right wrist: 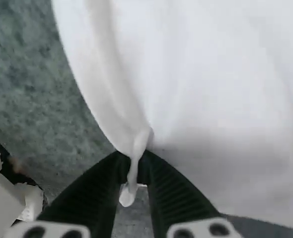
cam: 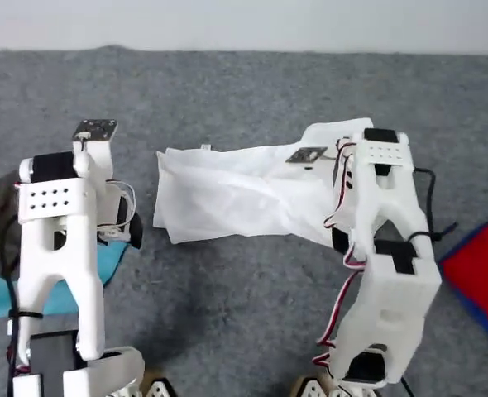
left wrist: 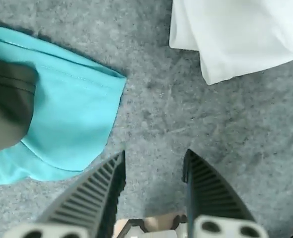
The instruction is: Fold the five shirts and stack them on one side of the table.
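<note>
shirts, one white (cam: 227, 194), one teal (left wrist: 72, 114), one red (cam: 480, 265), one dark (left wrist: 7, 109)

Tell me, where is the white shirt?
In the high view the white shirt lies mid-table, its right edge pinched by the right end effector, the turquoise shirt off to its left.

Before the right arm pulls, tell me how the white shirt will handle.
Probably floppy: the white shirt creases and bunches into a thin fold where the right gripper pinches it. Lifted, it would likely drape and trail, not rise flat. On the fuzzy grey table cover it may drag and wrinkle.
</note>
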Robot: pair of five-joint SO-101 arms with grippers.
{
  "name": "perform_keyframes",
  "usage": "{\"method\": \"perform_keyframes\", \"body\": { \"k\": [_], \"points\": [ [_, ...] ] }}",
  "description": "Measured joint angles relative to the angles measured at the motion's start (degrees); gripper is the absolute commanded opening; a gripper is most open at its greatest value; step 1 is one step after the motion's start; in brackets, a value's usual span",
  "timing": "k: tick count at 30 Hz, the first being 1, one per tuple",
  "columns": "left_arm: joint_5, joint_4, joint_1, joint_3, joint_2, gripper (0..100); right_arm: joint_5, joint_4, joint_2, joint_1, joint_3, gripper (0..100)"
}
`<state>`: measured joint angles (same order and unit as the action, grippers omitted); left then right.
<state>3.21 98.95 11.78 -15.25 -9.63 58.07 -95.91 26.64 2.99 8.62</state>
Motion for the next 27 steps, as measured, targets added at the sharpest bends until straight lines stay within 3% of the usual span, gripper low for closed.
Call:
{"method": "perform_keyframes", "body": {
  "k": [14,22,27],
  "points": [
    [0.0,-2.2,-0.2,-0.2,0.6,19,1.7,-3.8,-25.1,1.3,0.0,1.0],
    [-0.1,-3.4,-0.2,1.6,15.0,19,1.7,-3.8,-39.7,7.9,0.0,1.0],
    [-5.4,-2.5,-0.2,9.2,22.5,23,1.8,-4.5,-46.6,10.1,0.0,1.0]
  ]
}}
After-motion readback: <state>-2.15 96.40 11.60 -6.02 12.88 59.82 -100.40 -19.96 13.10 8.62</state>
